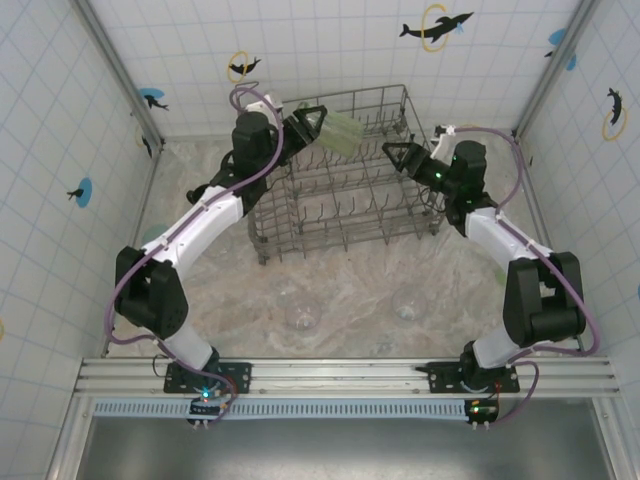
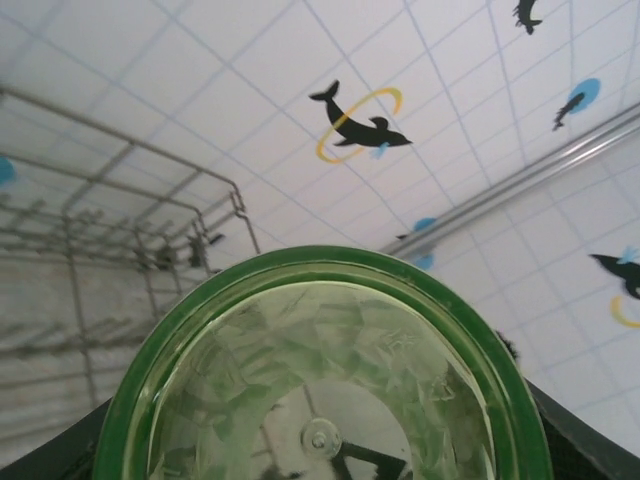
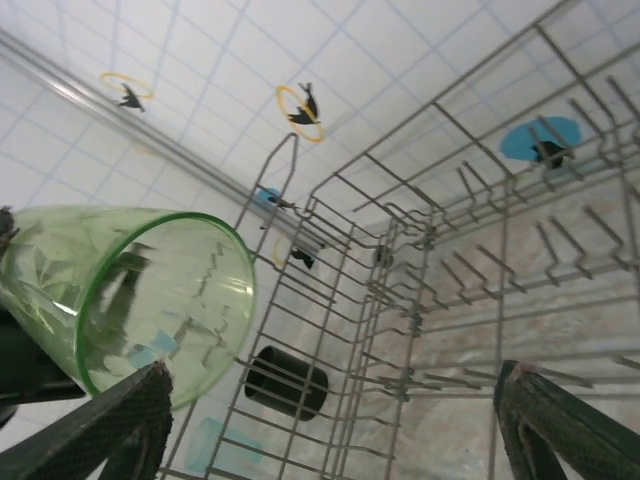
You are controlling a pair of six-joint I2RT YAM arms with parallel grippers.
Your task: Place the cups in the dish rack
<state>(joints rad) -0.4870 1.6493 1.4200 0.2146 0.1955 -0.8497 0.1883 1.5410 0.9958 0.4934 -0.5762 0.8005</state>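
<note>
While the one dish rack (image 1: 340, 215) stands in the middle of the table (image 1: 230, 300), a single light-green tumbler (image 1: 348, 132) hangs over the middle of its back part. The tumbler is tipped onto its side with its mouth toward the right arm. The left gripper (image 1: 322, 122) has it clamped near the base, jaws partly apart around the glass. The right gripper (image 1: 400, 153) sits above the rack's right rim, its fingers (image 3: 110, 425) spread wide with nothing between them. On the table in front of the rack stand two more: one clear cup (image 1: 302, 312) on the left and the other clear cup (image 1: 408, 305) on the right, well apart. From the right wrist, one black mug (image 3: 287, 382) shows lying on its side behind the rack's wire wall. Whether it lies inside the rack or just beyond it I cannot tell.
</note>
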